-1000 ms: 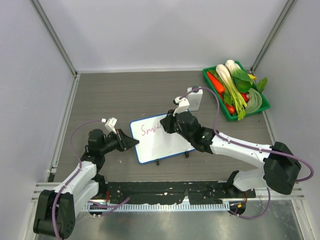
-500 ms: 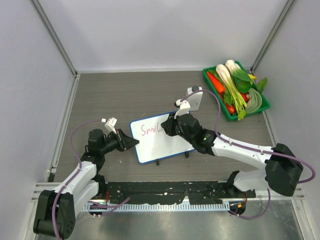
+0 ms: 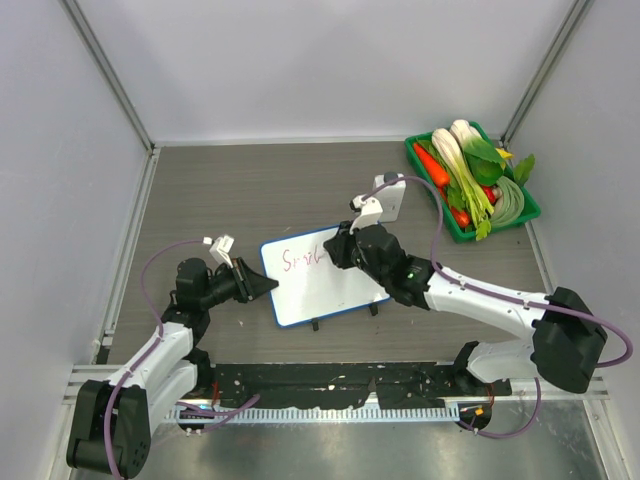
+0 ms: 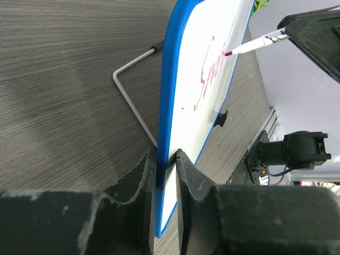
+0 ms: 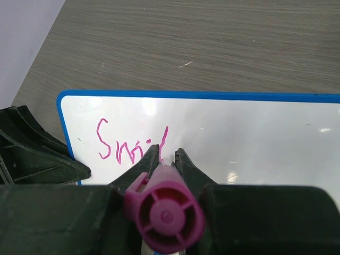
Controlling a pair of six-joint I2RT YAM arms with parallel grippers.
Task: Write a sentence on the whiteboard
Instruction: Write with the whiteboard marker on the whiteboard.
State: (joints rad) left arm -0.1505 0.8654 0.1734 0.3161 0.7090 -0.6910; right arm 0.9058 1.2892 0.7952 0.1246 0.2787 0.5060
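The whiteboard (image 3: 320,278), white with a blue rim, stands tilted on the table's middle. My left gripper (image 3: 268,286) is shut on its left edge; the left wrist view shows both fingers (image 4: 143,175) pinching the blue rim (image 4: 169,106). My right gripper (image 3: 338,248) is shut on a magenta marker (image 5: 166,210), its tip touching the board in the left wrist view (image 4: 229,53). The sentence (image 5: 133,144) reads "Smil" in magenta at the board's upper left; it also shows in the top view (image 3: 303,257).
A green tray (image 3: 522,222) of vegetables sits at the back right. A white bottle-like object (image 3: 390,196) stands just behind the right gripper. The board's wire stand (image 4: 133,103) rests on the wood table. Grey walls enclose the table on three sides.
The right gripper moved the marker slightly right and down the board; the writing grew from "Smi" to "Smil". The left gripper and the board stayed still.
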